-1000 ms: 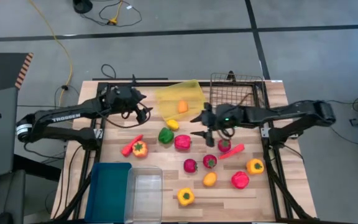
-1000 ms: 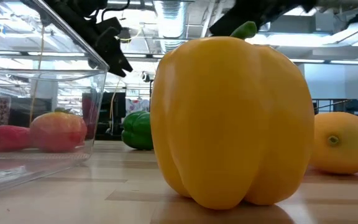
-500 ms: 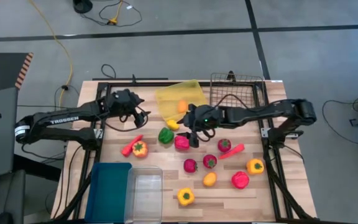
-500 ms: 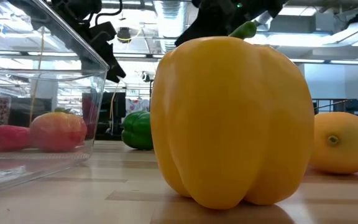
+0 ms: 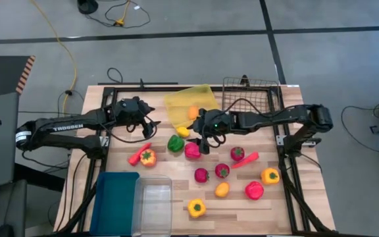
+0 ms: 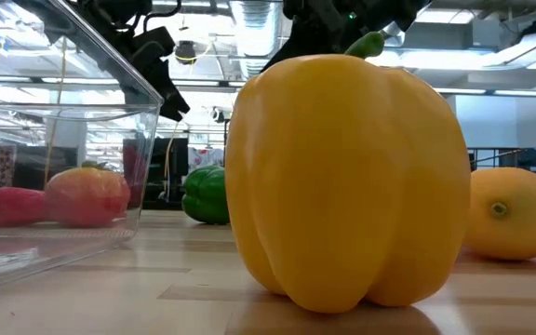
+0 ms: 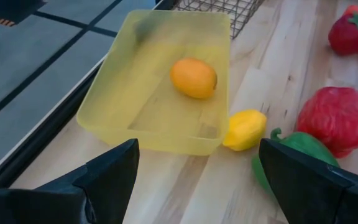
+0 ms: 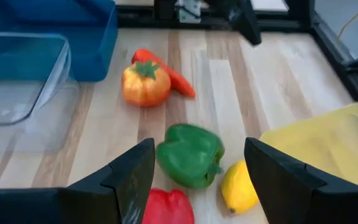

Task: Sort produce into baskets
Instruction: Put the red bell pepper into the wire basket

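The produce lies spread over the wooden table. An orange lemon [image 7: 193,78] rests in the yellow tray [image 5: 176,104] at the far side. Just in front of the tray lie a yellow lemon [image 5: 183,131], a green pepper [image 5: 175,142] and a red pepper [image 5: 193,151]. My right gripper [image 5: 200,135] hangs open above these three; in its wrist view the green pepper [image 8: 188,154] lies between and beyond the fingers. My left gripper [image 5: 152,122] stands open to the left of the tray, raised, pointing at the tray [image 7: 160,74] and the yellow lemon [image 7: 244,129].
The black wire basket [image 5: 250,95] stands at the far right, and the blue bin [image 5: 115,194] and clear bin [image 5: 153,197] at the near left. A carrot [image 5: 139,153] and an orange tomato [image 5: 148,157] lie left of centre. Tomatoes, peppers, a lemon and a carrot lie to the right and near side.
My right gripper has moved toward the table's left edge and slightly down, from in front of the wire basket to above the red pepper, the green pepper and the yellow lemon. It has stayed open.
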Action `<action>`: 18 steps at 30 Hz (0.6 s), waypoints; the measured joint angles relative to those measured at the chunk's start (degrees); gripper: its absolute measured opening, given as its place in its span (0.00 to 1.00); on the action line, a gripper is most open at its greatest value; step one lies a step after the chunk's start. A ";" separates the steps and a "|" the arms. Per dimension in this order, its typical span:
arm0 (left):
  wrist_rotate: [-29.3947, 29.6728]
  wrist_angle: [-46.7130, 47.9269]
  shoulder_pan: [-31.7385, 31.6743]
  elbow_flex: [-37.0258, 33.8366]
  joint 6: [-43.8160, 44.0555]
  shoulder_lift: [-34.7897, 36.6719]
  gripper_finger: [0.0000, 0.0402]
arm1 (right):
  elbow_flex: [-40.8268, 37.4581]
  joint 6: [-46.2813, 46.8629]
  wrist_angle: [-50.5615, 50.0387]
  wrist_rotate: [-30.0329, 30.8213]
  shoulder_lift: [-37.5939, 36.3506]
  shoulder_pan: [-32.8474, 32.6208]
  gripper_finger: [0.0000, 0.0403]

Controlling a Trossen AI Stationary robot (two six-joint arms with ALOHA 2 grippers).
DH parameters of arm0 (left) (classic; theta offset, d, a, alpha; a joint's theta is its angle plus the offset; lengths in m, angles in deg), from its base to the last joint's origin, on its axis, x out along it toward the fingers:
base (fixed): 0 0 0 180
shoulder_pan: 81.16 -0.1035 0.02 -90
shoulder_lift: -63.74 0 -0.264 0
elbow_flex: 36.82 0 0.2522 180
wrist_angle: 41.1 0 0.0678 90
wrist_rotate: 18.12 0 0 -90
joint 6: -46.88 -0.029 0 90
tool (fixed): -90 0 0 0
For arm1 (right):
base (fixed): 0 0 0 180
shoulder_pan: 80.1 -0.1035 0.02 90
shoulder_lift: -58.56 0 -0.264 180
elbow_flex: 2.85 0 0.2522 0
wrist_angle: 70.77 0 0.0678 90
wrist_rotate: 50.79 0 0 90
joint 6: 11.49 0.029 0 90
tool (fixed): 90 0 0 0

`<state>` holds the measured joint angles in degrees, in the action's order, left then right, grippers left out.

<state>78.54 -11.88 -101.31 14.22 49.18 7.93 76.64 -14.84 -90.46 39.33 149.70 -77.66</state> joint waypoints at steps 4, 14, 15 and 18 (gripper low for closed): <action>0.00 -0.01 0.70 0.00 0.12 0.00 0.80 | 0.00 -0.03 -2.28 -0.03 0.00 -0.04 0.77; 0.00 0.01 1.09 0.00 0.51 0.00 0.80 | 0.00 -0.13 -3.86 -0.05 0.00 -0.04 0.96; 0.00 0.01 1.09 0.00 0.51 0.00 0.80 | 0.00 -0.13 -4.03 -0.06 0.00 -0.18 0.95; 0.00 0.02 1.09 0.00 0.53 0.00 0.80 | 0.00 0.70 -4.06 -0.06 0.00 -0.64 0.94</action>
<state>78.54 -11.86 -100.23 14.22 49.71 7.93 76.64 -14.14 -94.53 39.27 149.70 -78.31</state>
